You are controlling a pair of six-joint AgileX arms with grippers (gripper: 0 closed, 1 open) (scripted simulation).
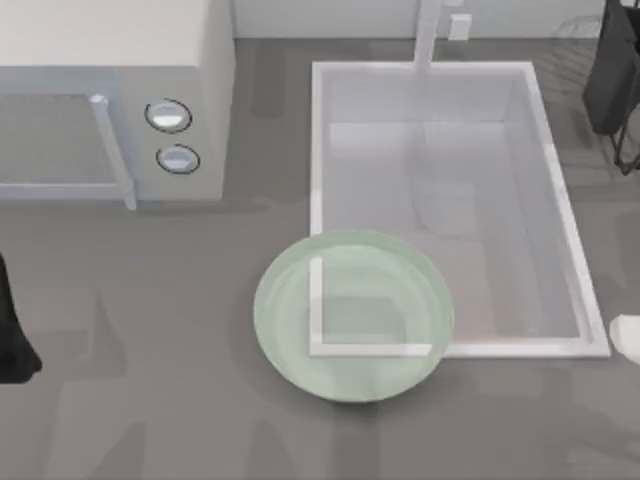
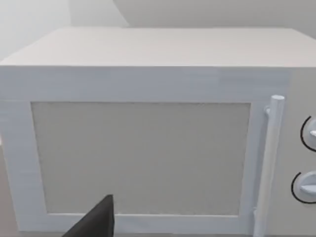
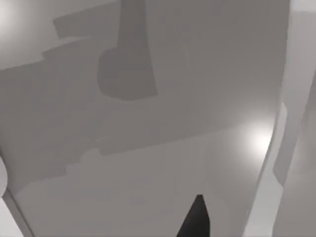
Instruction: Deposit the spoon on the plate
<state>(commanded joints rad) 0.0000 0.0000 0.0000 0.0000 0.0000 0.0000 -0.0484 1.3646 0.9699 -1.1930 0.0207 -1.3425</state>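
Note:
The plate, round, pale green and see-through, lies on the grey counter at the middle front. Its far side overlaps the near left corner of the white sink. The white rounded end of the spoon shows at the right edge. My left arm is a dark shape at the table's left edge, well left of the plate. A dark piece of its gripper shows low in the left wrist view, facing the microwave door. My right arm is out of the top view, and a dark piece of its gripper shows over a plain grey surface.
A white microwave with a bar handle and two round knobs stands at the back left. A tap rises behind the sink.

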